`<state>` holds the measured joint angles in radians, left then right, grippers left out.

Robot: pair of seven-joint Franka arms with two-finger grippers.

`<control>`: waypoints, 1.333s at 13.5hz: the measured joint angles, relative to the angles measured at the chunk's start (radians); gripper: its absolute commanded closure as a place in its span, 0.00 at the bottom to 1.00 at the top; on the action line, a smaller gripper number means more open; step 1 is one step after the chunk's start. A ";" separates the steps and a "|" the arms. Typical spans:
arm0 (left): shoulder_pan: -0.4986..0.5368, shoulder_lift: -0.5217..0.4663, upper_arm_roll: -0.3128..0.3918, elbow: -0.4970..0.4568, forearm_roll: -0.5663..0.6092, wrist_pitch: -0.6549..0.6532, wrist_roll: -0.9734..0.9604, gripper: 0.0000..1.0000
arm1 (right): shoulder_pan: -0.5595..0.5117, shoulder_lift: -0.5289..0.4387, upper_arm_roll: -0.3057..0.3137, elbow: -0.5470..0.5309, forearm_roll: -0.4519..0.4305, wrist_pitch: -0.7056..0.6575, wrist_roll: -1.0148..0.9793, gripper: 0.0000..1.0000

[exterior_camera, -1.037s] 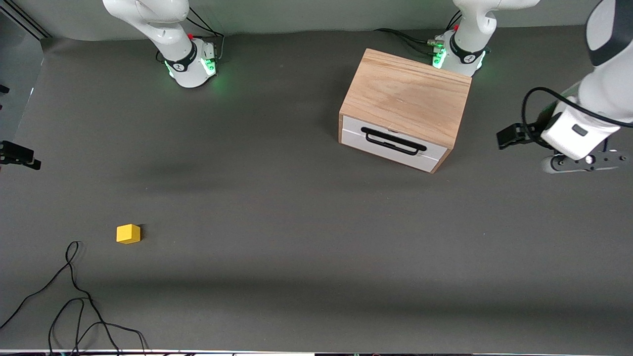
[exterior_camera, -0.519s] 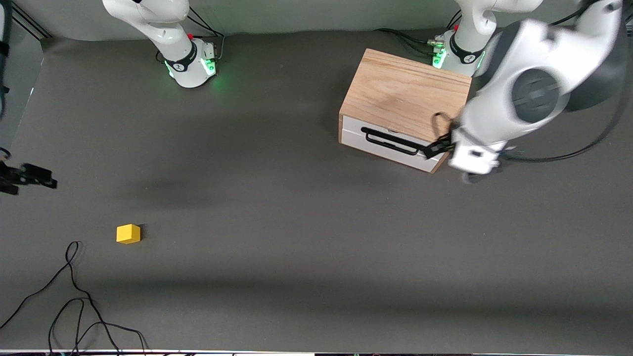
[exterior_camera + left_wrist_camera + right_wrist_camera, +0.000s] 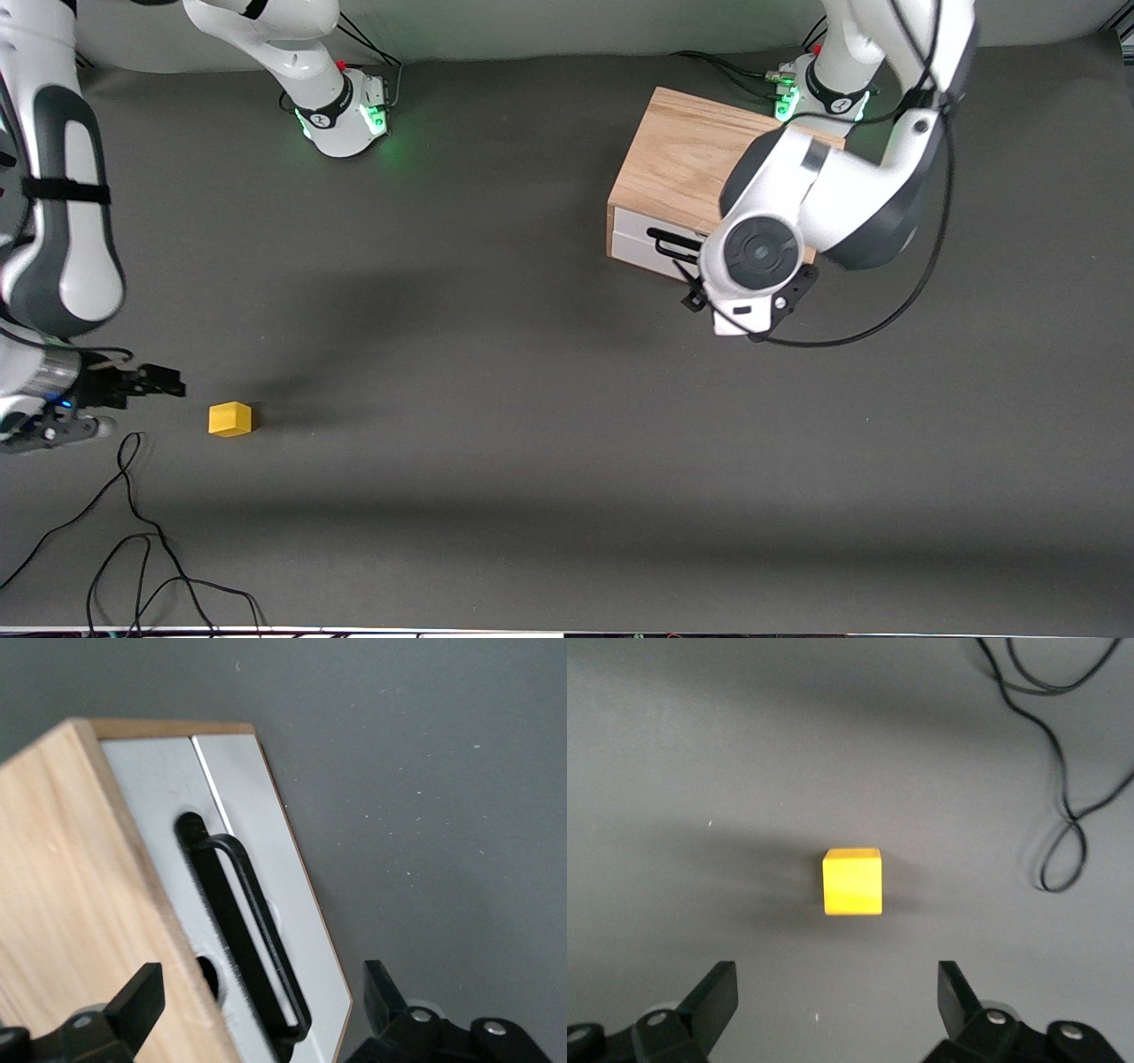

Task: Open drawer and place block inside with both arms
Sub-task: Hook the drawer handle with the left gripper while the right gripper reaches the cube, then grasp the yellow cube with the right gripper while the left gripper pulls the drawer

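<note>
No legible text, label, brand name, number or sign is found in any view. A small dark emblem sits on the band of each arm base point(image 3: 341, 111), but it cannot be read. The wooden box point(image 3: 678, 164) carries no markings.

Right hand point(image 3: 164, 383) beside block point(image 3: 230, 419), drawer point(image 3: 651, 247) seemingly shut

My worktop point(image 3: 532, 425) wears a matt, dark grey covering, finely speckled with pale dust, and the box point(image 3: 678, 164) on it is light oak-look wood with open grain and a dull sheen. The drawer point(image 3: 168, 828) has a smooth white front with a faint gloss, and its handle point(image 3: 244, 930) is a thin black bar, satin-finished. The block point(image 3: 852, 881) looks like smooth, matt yellow plastic, my arm shells are glossy white, and my pincers' fingers point(image 3: 713, 997) are matt black.
</note>
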<state>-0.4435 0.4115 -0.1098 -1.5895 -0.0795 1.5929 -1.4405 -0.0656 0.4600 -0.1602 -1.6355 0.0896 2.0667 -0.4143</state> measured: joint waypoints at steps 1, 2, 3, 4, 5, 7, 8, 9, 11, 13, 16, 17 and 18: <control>-0.014 0.030 0.000 0.000 0.000 0.018 -0.045 0.00 | 0.000 0.027 0.000 -0.004 0.008 0.035 0.000 0.00; -0.029 0.057 0.000 0.000 0.000 0.035 -0.087 0.00 | -0.001 0.050 -0.001 -0.013 0.012 0.077 0.000 0.00; -0.042 0.081 0.000 0.000 0.000 0.046 -0.118 0.00 | -0.001 0.070 -0.001 -0.033 0.014 0.127 0.000 0.00; -0.048 0.100 0.000 0.000 0.000 0.052 -0.136 0.00 | -0.001 0.087 -0.001 -0.059 0.015 0.181 0.000 0.00; -0.050 0.113 0.000 0.000 0.000 0.053 -0.144 0.00 | -0.001 0.105 0.000 -0.088 0.016 0.236 0.000 0.00; -0.050 0.128 0.003 -0.005 0.000 0.052 -0.148 0.00 | 0.000 0.146 0.006 -0.126 0.049 0.319 0.000 0.00; -0.050 0.129 0.004 -0.012 0.000 0.052 -0.151 0.00 | 0.000 0.165 0.010 -0.132 0.067 0.336 0.000 0.00; -0.050 0.129 0.005 -0.021 0.000 0.052 -0.157 0.00 | 0.001 0.181 0.012 -0.132 0.073 0.348 0.000 0.00; -0.050 0.129 0.006 -0.037 0.000 0.054 -0.165 0.00 | 0.009 0.191 0.014 -0.131 0.075 0.351 0.000 0.00; -0.049 0.129 0.009 -0.052 0.000 0.075 -0.167 0.00 | 0.014 0.191 0.014 -0.131 0.076 0.351 0.000 0.02; -0.048 0.133 0.014 -0.067 0.000 0.121 -0.168 0.00 | 0.014 0.191 0.013 -0.130 0.076 0.351 0.000 0.56; -0.047 0.135 0.015 -0.068 0.000 0.134 -0.170 0.00 | 0.014 0.191 0.013 -0.130 0.076 0.351 0.000 0.68; -0.046 0.136 0.016 -0.069 0.000 0.143 -0.172 0.00 | 0.014 0.191 0.013 -0.130 0.076 0.351 -0.002 0.72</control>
<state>-0.4897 0.5474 -0.0939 -1.6585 -0.0793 1.7362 -1.6125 -0.0519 0.6506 -0.1468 -1.7658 0.1658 2.4179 -0.4158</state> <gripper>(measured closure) 0.000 0.317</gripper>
